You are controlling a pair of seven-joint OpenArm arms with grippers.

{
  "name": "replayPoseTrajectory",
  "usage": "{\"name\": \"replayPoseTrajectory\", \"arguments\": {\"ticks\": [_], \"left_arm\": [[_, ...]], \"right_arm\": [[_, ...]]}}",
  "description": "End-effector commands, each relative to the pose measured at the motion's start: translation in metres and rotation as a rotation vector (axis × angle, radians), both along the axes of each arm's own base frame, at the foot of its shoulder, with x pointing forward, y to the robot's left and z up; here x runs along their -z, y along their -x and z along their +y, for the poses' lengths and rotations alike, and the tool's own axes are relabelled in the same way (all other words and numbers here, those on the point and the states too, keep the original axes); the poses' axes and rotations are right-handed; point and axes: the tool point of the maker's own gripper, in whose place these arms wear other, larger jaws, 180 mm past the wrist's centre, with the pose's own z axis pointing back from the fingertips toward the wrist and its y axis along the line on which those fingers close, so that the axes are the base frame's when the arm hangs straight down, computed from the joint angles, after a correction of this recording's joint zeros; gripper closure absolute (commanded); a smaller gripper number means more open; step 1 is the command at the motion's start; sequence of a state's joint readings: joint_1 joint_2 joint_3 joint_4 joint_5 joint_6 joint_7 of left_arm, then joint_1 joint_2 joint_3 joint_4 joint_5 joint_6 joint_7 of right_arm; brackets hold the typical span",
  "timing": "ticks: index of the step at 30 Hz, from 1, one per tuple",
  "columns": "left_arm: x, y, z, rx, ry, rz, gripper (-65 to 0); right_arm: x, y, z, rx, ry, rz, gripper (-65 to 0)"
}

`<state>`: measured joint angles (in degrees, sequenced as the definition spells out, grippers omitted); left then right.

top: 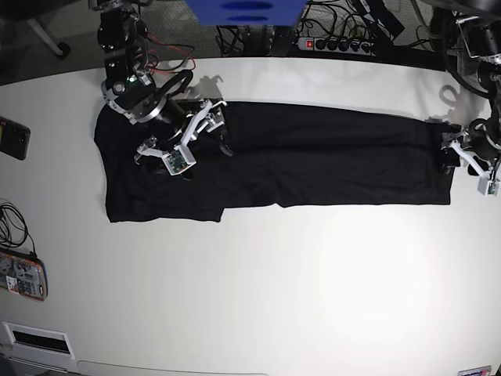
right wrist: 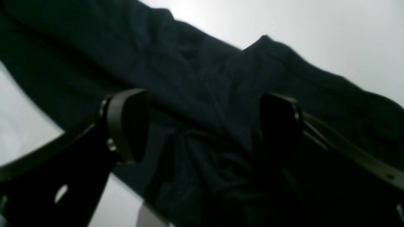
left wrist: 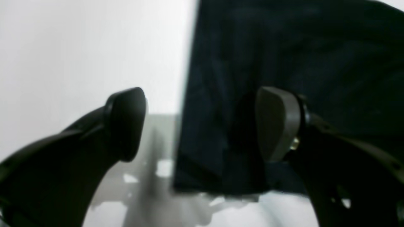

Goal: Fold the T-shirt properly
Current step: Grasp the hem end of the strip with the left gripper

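The black T-shirt (top: pixel 313 160) lies flat on the white table (top: pixel 274 282) as a long band, its wider part at the left end. My right gripper (top: pixel 213 129) hovers open over that left part; in the right wrist view its fingers (right wrist: pixel 126 124) straddle wrinkled cloth (right wrist: pixel 205 151) without pinching it. At the band's right end my left gripper (top: pixel 445 153) is open too. In the left wrist view the T-shirt's edge (left wrist: pixel 189 126) runs between the gripper's (left wrist: pixel 202 124) fingers, one over cloth and one over bare table.
A dark phone (top: pixel 14 137) and a small device with cables (top: pixel 22 274) lie at the table's left edge. A power strip (top: pixel 329 43) and cables sit behind the far edge, beside a blue object (top: pixel 243 9).
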<state>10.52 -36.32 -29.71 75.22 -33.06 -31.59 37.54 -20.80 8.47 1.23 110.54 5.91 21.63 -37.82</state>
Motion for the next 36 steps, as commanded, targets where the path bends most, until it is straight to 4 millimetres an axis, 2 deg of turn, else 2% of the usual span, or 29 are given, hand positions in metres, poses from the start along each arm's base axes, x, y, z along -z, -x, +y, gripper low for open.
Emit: {"name": "replayPoseTrajectory", "arguments": {"ticks": [1,5,9,14,22,29,36], "left_arm": [[-0.016,-0.007,0.017,-0.007,-0.026,-0.035,-51.3],[0.002,0.006,0.019,-0.007,0.002,0.015,-51.3],[0.025,0.036,0.020,-0.018,0.019,0.094,-51.3],[0.037,0.049,0.022,-0.042,0.043,0.130,-51.3],[0.055,0.050,-0.008,-0.056,0.123,0.123,-51.3],[0.044,0.036,-0.028,0.002,0.131,0.068,-51.3],[0.040,0.028,-0.031,0.000,0.156,0.043,-51.3]], "right_arm": [[-0.013,-0.006,0.002,-0.004,-0.022,-0.046,-51.9],[-0.013,-0.006,0.002,-0.004,-0.023,-0.047,-51.9],[-0.013,-0.006,0.001,-0.004,-0.020,-0.047,-51.9],[-0.013,-0.005,0.000,-0.006,-0.017,-0.047,-51.9],[-0.013,-0.005,0.002,-0.011,-0.019,-0.048,-51.9],[-0.013,-0.005,0.002,-0.011,-0.019,-0.046,-51.9],[-0.013,-0.005,0.003,-0.012,-0.020,-0.046,-51.9]]}}
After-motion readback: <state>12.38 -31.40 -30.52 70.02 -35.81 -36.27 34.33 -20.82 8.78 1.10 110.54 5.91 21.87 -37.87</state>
